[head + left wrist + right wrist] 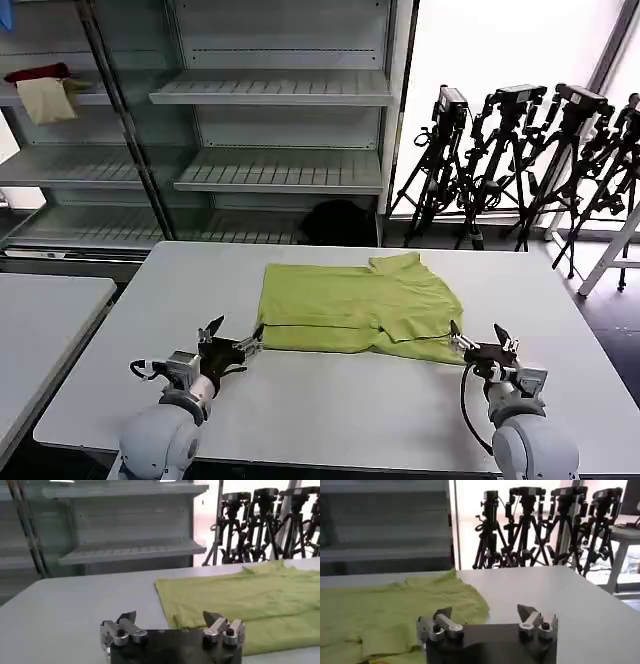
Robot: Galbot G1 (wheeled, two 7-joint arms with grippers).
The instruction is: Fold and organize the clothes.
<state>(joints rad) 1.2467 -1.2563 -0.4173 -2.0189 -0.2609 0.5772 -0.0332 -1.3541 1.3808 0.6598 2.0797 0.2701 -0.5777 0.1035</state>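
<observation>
My left end effector (237,338) sits low over the white counter (330,410), at the near left corner of the lime-green T-shirt (355,308). My left arm reaches forward from the near left and points toward the shirt. Its two fingers are spread apart with nothing between them. One fingertip is just beside the shirt's near edge, but I cannot tell if it touches the cloth. In my left wrist view, the left end effector (171,619) is spread wide, and the T-shirt (240,600) lies flat past it, with the shirt's corner between the two tips.

My right end effector (478,338) sits at the near right corner of the shirt. My right arm reaches forward from the near right. Its fingers are spread apart too and hold nothing. In my right wrist view, the right end effector (486,614) is spread, and one finger sits over the edge of the T-shirt (390,617) while the other is over bare counter.

The shirt lies in the middle of the counter, partly folded, with a sleeve laid over the body. I can see no writing or print on it.
</observation>
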